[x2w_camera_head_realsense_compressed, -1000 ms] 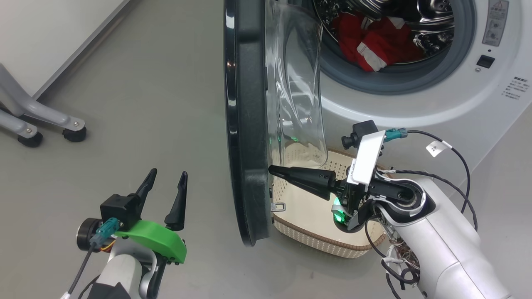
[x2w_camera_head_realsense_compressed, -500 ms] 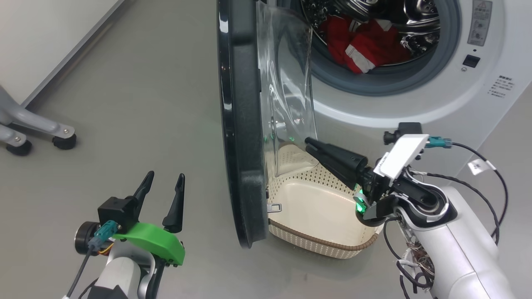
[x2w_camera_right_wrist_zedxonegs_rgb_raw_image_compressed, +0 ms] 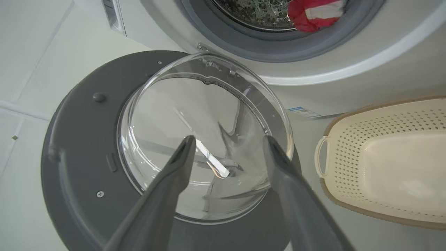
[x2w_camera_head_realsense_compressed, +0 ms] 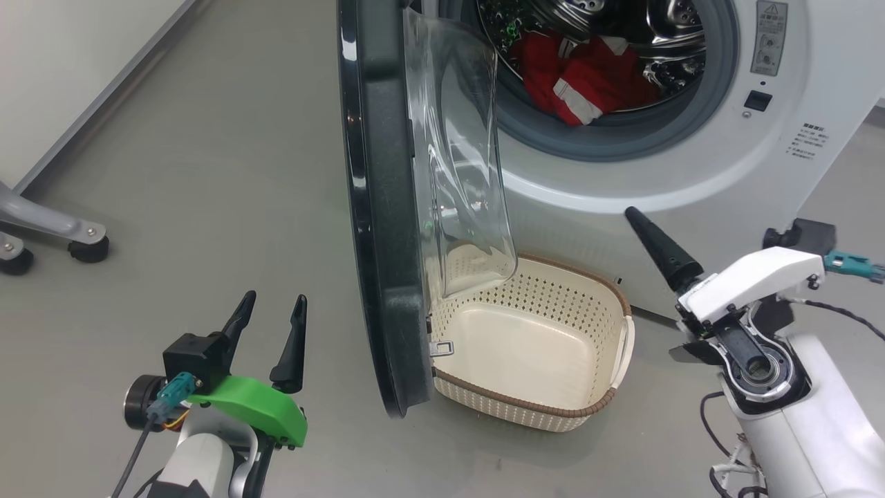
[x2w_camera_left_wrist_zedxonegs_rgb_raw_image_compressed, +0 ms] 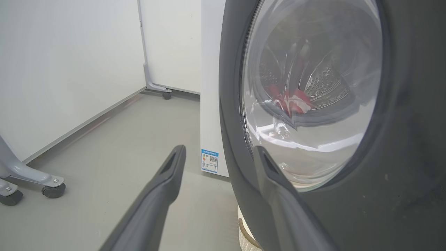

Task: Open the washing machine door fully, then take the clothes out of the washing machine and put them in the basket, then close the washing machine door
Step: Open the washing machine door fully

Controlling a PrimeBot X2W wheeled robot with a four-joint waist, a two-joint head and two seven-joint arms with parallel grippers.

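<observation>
Washing machine door [x2w_camera_head_realsense_compressed: 377, 207] open, red clothes [x2w_camera_head_realsense_compressed: 577, 72] inside the drum [x2w_camera_head_realsense_compressed: 664, 28].
Left pincer [x2w_camera_head_realsense_compressed: 275, 297] and right pincer [x2w_camera_right_wrist_zedxonegs_rgb_raw_image_compressed: 229, 138] both spread and empty; basket [x2w_camera_head_realsense_compressed: 553, 415] sits just beside the door.

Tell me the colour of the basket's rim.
Brown, woven-look, around the cream basket; clearest in the head view.

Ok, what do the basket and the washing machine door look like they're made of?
The basket: likely moulded cream plastic, matte, with punched holes and a brown woven-look rim. The washing machine door: glossy black rim, probably plastic, around a see-through bowl, glass or clear plastic.
</observation>
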